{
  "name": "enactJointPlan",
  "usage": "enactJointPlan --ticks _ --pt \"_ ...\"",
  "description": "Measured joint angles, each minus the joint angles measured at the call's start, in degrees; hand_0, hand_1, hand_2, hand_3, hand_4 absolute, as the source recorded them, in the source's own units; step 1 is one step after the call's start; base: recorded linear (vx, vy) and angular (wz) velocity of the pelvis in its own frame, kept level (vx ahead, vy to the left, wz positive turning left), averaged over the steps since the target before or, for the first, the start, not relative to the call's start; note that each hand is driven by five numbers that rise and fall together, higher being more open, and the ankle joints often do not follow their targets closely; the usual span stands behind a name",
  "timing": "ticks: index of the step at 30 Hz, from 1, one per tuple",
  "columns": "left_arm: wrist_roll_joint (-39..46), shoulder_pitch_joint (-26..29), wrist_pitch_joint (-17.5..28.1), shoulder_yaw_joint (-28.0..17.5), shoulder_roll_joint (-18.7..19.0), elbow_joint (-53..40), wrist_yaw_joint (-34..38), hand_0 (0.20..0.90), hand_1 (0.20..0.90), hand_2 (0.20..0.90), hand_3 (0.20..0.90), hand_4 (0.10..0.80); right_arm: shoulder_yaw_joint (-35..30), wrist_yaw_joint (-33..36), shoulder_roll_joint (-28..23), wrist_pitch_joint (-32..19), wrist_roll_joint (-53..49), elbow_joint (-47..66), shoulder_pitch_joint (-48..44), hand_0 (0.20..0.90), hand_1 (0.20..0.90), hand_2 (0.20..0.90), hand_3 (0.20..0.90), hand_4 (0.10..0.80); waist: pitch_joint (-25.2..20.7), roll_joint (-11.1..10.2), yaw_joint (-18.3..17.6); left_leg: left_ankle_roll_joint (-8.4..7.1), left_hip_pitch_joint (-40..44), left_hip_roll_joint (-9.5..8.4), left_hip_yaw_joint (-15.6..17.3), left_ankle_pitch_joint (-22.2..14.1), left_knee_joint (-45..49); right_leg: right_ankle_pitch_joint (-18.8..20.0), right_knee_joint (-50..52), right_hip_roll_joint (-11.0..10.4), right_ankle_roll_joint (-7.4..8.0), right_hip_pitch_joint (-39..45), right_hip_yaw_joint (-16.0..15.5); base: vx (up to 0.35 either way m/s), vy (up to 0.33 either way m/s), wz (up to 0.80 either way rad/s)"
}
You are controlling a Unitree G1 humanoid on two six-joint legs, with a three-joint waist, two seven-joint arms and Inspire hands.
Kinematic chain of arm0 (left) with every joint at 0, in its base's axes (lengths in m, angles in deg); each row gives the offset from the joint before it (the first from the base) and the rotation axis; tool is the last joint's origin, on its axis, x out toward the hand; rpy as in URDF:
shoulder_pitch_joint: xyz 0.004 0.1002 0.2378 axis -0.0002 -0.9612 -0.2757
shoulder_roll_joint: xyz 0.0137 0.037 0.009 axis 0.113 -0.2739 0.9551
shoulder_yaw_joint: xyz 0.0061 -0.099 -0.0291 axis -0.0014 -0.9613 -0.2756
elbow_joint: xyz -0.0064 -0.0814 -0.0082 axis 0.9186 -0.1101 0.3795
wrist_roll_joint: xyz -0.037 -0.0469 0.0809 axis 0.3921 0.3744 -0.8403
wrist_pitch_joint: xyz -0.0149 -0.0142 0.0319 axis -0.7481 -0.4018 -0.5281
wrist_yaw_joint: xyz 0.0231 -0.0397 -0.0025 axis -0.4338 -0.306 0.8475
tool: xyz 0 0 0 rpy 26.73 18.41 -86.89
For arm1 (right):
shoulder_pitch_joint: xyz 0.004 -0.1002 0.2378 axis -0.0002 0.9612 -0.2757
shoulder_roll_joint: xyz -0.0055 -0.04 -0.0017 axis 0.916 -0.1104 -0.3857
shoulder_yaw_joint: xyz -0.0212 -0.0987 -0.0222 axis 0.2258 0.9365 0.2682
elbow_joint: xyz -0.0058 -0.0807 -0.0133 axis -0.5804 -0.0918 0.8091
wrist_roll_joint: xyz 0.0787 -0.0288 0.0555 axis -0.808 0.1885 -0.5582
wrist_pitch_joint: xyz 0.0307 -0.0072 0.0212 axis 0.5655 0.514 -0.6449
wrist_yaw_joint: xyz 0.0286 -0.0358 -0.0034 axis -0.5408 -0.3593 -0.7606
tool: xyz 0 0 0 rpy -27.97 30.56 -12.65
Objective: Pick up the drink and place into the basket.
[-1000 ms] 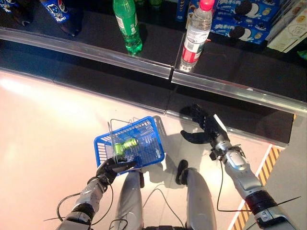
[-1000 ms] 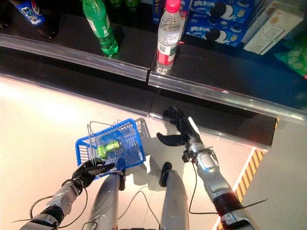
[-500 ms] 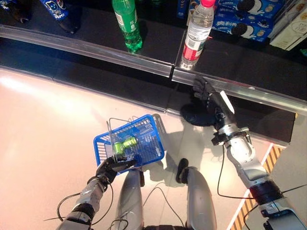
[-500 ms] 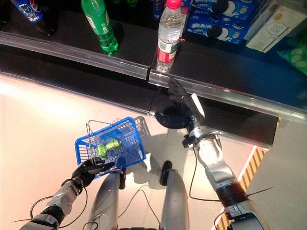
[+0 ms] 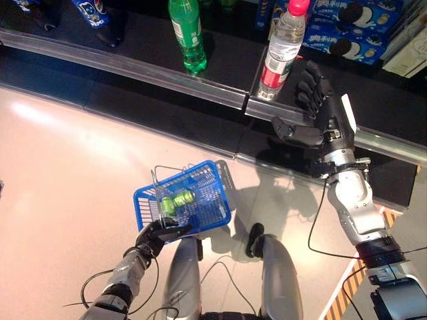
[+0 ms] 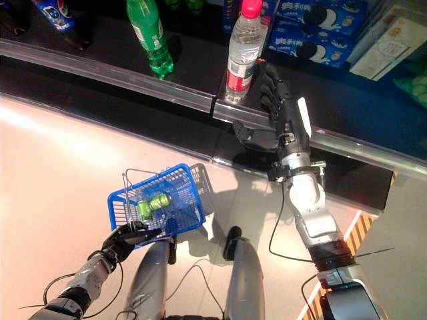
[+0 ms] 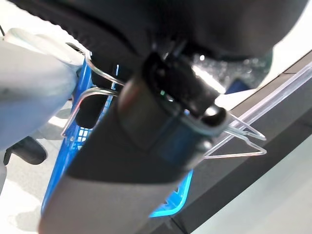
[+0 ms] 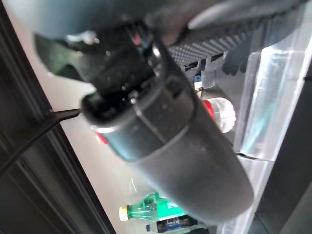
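right hand (image 5: 319, 117) is up at the shelf (image 5: 220, 95) edge, fingers straight and spread, thumb sticking out toward the bottle, nothing in it. it sits just beside the clear water bottle (image 5: 280, 48), on the bottle's right, not touching from what the head views show. the bottle is ribbed transparent plastic with a pink cap and a red-and-white label, standing upright at the front of the dark shelf, right behind the glossy clear lip strip that runs along the shelf edge.

left hand (image 5: 157, 235) is low down by the floor (image 5: 60, 173), fingers curled round the thin wire handle (image 7: 234, 141) of the blue basket (image 5: 212, 213). the basket is rectangular, moulded plastic mesh, slightly tilted. two small green drink cans lie inside it, toward the handle end.

further left on the shelf: a green plastic soda bottle (image 5: 187, 33), upright, well apart from the water bottle. a dark blue bottle (image 5: 90, 10) at the far left is only partly in view. behind the water bottle are blue cardboard cookie boxes (image 5: 347, 27), stacked flat-faced. the floor is smooth, pale and shiny, with a yellow-black hazard stripe (image 5: 347, 287) near the right arm.
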Motion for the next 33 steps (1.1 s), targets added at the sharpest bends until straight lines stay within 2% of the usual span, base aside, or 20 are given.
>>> enactJointPlan --ticks 9,15,22,33 --pt "0.0 0.03 -0.94 0.01 0.03 -0.56 0.2 0.3 0.3 0.3 0.2 0.1 -0.19 2.44 -0.27 -0.06 -4.12 -6.71 -4.28 0.9 0.9 0.9 0.9 0.8 0.11 0.2 0.36 -0.05 0.14 -0.05 -0.07 0.13 -0.16 0.01 -0.04 0.1 0.0 0.2 -0.16 0.002 -0.003 0.0" --pt "-0.45 0.08 -1.49 2.03 -0.03 -0.54 0.72 0.3 0.3 0.3 0.2 0.1 -0.15 2.73 -1.47 0.12 -7.15 -13.62 -9.37 0.9 0.9 0.9 0.9 0.8 0.26 0.49 1.63 -0.11 1.87 -0.44 -0.14 0.91 -1.77 -0.01 -0.38 -0.09 0.02 1.52 -0.33 0.0 0.0 0.0" --pt "-0.9 0.42 -2.61 2.04 -0.03 -0.63 0.98 0.3 0.3 0.3 0.2 0.1 0.31 2.96 -1.91 0.32 -9.33 -18.84 -16.83 0.9 0.9 0.9 0.9 0.8 0.43 0.89 2.16 -0.02 1.87 -0.72 -0.41 1.28 -1.89 0.0 -0.17 -0.75 0.02 1.58 -0.68 0.003 -0.002 0.01" --pt "-1.23 1.07 -3.5 2.37 -0.07 -0.62 1.03 0.3 0.3 0.3 0.2 0.1 6.21 3.03 -2.87 2.99 -9.37 -22.41 -22.88 0.9 0.9 0.9 0.9 0.8 0.58 1.4 3.55 0.15 1.96 -1.34 -1.3 1.94 -2.99 -0.09 -0.49 -1.44 0.12 2.12 -1.75 -0.002 0.014 0.06"
